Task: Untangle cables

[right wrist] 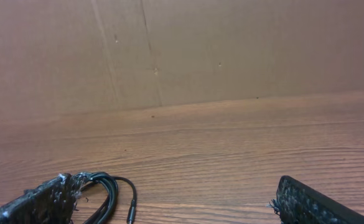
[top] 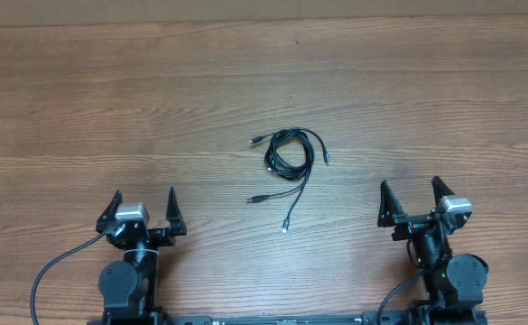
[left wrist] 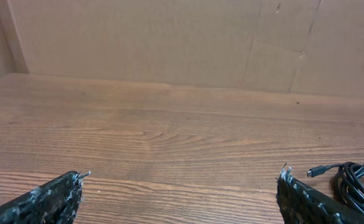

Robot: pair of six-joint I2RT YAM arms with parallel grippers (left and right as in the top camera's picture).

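Though coiled, cables [top: 288, 161] with tails down-left in overhead view; left fingers [top: 171, 209], right fingers [top: 385, 203] wide apart, empty.

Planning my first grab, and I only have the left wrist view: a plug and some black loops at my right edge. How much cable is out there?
Observer: The cables form one small coiled bundle, with two loose tails running back toward the robot.
Operator: Where do the tails end?
Observer: One plug lies just left of the bundle's near edge, the other nearer the robot.
Operator: Is the right arm busy?
Observer: No, the right fingers stand open and empty, clear of the bundle.
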